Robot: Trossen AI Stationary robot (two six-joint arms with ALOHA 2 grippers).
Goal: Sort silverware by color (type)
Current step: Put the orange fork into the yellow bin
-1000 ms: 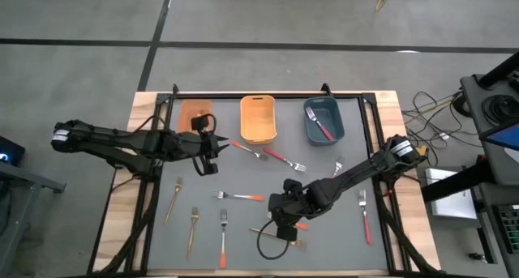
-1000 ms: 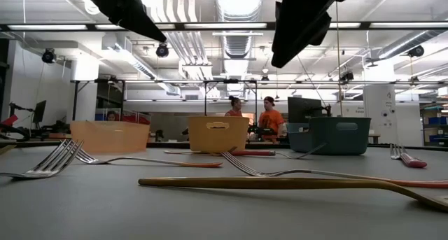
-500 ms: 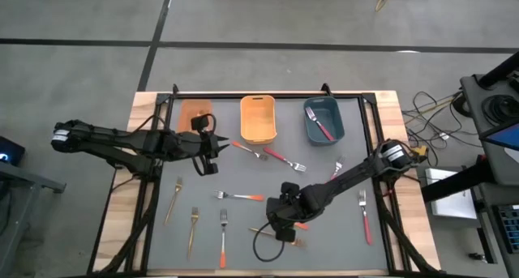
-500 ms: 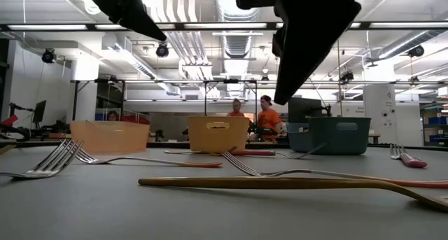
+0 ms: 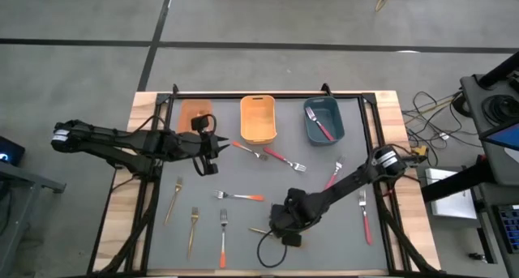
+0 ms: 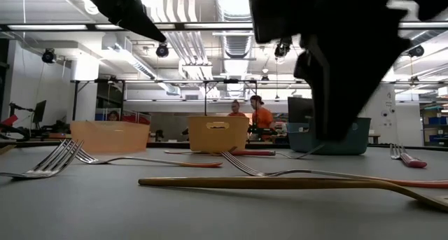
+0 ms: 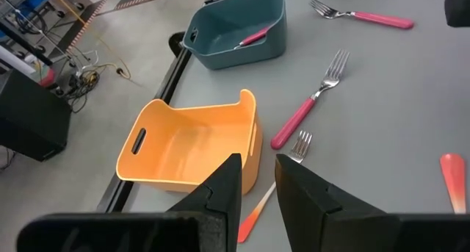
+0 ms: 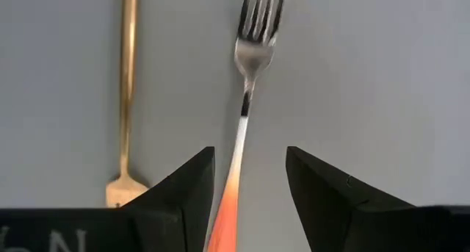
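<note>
Right gripper (image 8: 244, 189) is low over the near-middle of the grey table (image 5: 324, 148), fingers partly open with an orange-handled fork (image 8: 242, 120) lying between them, nothing pinched yet. Left gripper (image 7: 255, 189) hangs by the orange bin (image 7: 194, 145) at the back; its fingers sit close together with nothing between them.

Main worry, I'd guess: a gold fork (image 8: 126, 98) lies just beside the orange one. If the fingers close a bit off-line, they could nudge it or skate off the thin handle.

Room-wise, the other forks are scattered all over the mat, a red-handled fork (image 7: 305, 112) lies near the orange bin, and one is already in the teal bin (image 5: 323, 120). The carry to the back row looks fairly open, though the left arm sits close to that lane.
</note>
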